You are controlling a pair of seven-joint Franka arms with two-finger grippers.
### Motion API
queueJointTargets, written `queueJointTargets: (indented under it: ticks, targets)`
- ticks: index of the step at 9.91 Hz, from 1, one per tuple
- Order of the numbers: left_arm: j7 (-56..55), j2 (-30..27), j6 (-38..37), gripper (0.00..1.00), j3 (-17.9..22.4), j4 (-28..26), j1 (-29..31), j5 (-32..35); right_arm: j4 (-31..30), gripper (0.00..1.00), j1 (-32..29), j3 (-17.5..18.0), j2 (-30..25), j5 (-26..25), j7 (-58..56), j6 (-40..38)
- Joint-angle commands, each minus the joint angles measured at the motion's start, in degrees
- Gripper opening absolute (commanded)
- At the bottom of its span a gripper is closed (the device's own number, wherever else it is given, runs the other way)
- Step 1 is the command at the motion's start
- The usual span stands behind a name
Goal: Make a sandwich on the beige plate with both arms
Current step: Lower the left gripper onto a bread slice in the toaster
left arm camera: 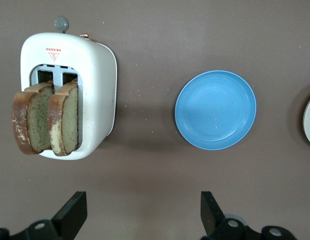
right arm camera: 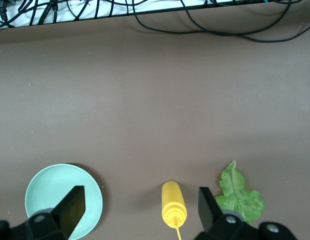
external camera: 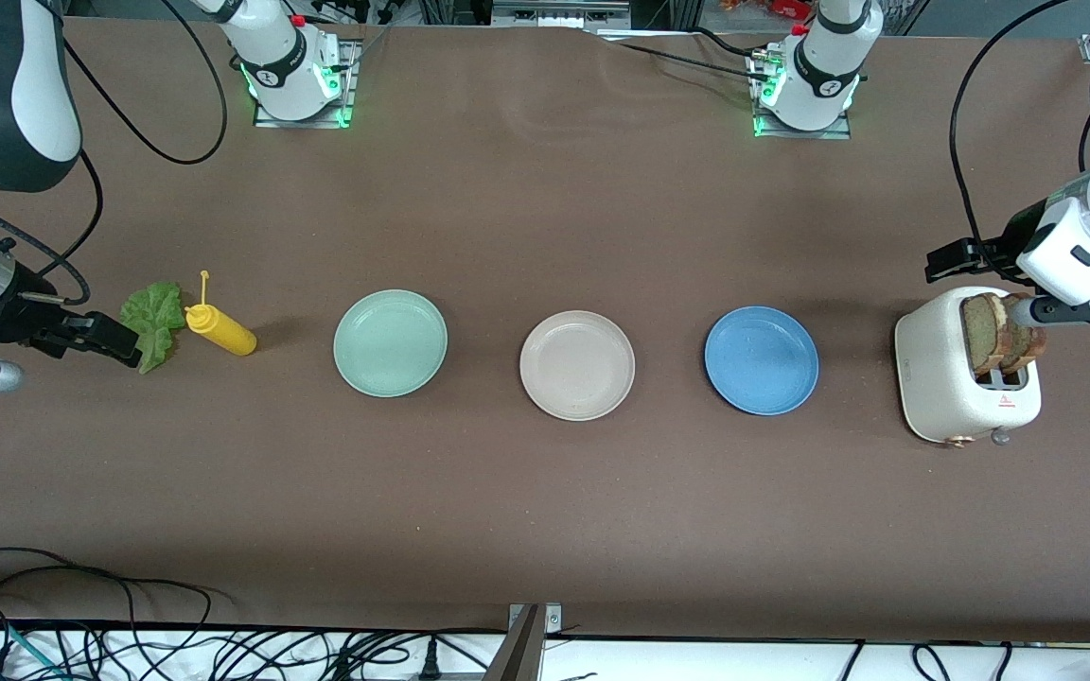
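Robotics laboratory: two white arm bases [external camera: 297,71] with green indicator lights bolted to a brown-covered desk [external camera: 545,520], loose black cables [external camera: 223,648] trailing along its edge, metal framing above.

beige plate [external camera: 576,365]: round, shallow, cream, raised rim, bare, flat on table between mint-green plate [external camera: 390,342] and blue plate [external camera: 761,359] | bread slices [external camera: 1001,331]: two, tan, brown-crusted, upright in white toaster [external camera: 957,383] slots at left arm's end | lettuce leaf [external camera: 154,322]: ruffled green, flat beside yellow bottle [external camera: 219,328] at right arm's end

Brown table [external camera: 545,492], lettuce leaf [external camera: 153,320], yellow bottle [external camera: 219,328], mint-green plate [external camera: 390,341], beige plate [external camera: 576,364], blue plate [external camera: 761,359], white toaster [external camera: 944,388]
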Motion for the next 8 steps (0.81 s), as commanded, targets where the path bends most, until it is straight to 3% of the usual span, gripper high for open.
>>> queueJointTargets:
  ticks: [1,8]
  targets:
    - [2.17,3.76,3.62,1.0,0.11,1.13,2.22,2.38,0.09,1.0,0.03,0.14,-0.06,-0.84,0.52,0.3]
    - [12.27,11.5,11.54,1.0,0.2,0.52,7.59,2.47,0.09,1.0,0.03,0.14,-0.06,-0.93,0.52,0.3]
